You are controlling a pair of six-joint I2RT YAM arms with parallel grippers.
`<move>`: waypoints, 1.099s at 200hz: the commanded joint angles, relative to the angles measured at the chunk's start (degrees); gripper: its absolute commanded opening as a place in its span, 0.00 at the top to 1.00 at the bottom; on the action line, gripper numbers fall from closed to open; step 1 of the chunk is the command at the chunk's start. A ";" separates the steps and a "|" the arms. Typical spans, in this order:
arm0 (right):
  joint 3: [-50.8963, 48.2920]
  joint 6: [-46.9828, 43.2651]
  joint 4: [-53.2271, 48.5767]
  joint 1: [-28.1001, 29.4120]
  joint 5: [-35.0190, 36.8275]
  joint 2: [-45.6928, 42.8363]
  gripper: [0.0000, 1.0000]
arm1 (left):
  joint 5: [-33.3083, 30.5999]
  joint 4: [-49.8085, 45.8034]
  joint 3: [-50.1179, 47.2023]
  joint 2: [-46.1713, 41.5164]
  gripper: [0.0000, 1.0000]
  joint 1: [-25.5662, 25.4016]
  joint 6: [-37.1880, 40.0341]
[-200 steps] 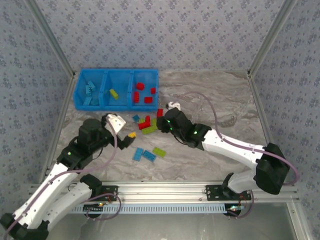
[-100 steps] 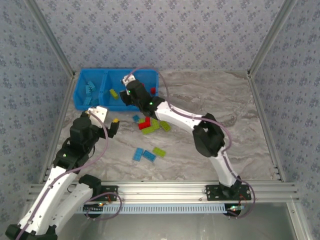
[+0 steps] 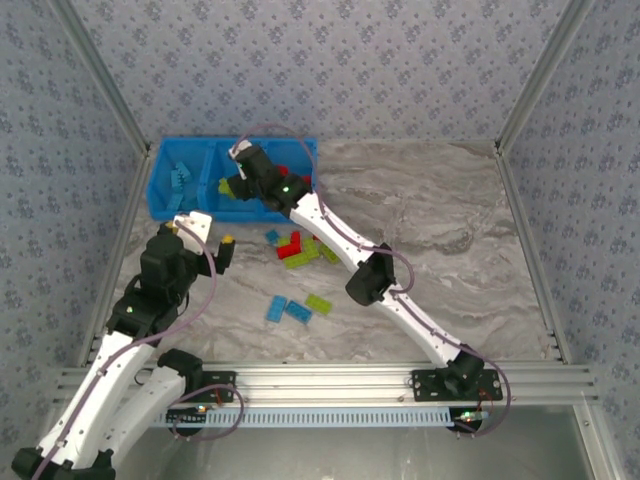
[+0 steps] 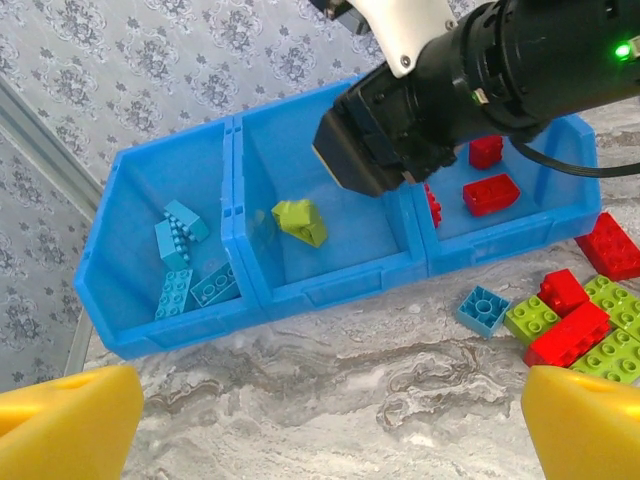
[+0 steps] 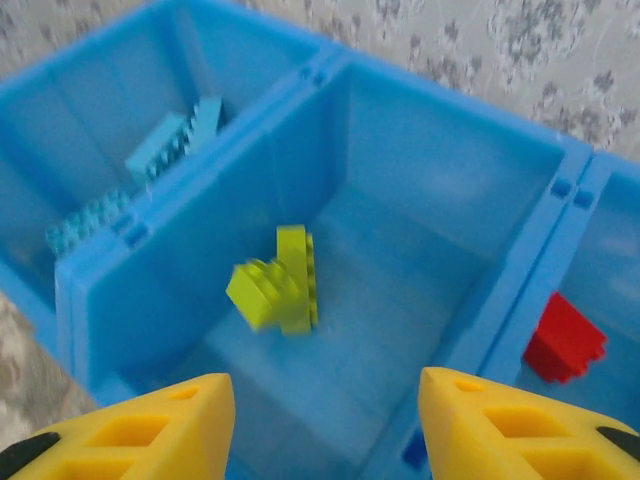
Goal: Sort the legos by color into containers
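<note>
Three compartments in blue tray (image 3: 157, 188), upper left of top view. Right claw (image 5: 325, 405) hangs over the middle one, fingers spread, nothing held. Lime brick (image 5: 275, 290) tilted inside it, blurred. Light-blue bricks (image 4: 185, 260) in left compartment. Red bricks (image 4: 490, 193) in right one, partly hidden by right arm (image 4: 480, 70). Left claw (image 4: 320, 420) released, empty, fingertips cut off at bottom corners. Loose bricks (image 3: 298, 250) cluster near tray front. Desk (image 3: 450, 230) bare toward right edge.
</note>
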 commanded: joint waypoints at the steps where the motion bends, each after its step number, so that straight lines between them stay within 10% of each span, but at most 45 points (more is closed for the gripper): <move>1: 5.24 -6.12 -13.11 2.52 3.98 -4.23 0.43 | -0.60 0.01 1.25 0.37 0.03 0.25 -0.65; 58: 5.08 -16.23 -41.04 4.08 4.21 -16.46 0.25 | -0.68 -0.99 2.17 3.26 0.02 0.25 -1.52; 91: -16.61 -14.38 -46.88 3.29 3.04 -31.47 0.22 | 3.63 -7.44 7.19 10.02 0.01 -0.18 -7.82; 147: -62.57 -11.35 -34.27 3.24 4.37 -64.69 0.00 | 8.35 -15.55 11.17 15.96 0.03 -11.28 -24.58; 220: -102.62 4.19 -11.53 3.41 -10.48 -102.49 0.00 | 6.61 -18.92 -2.41 20.34 0.16 -29.40 -39.84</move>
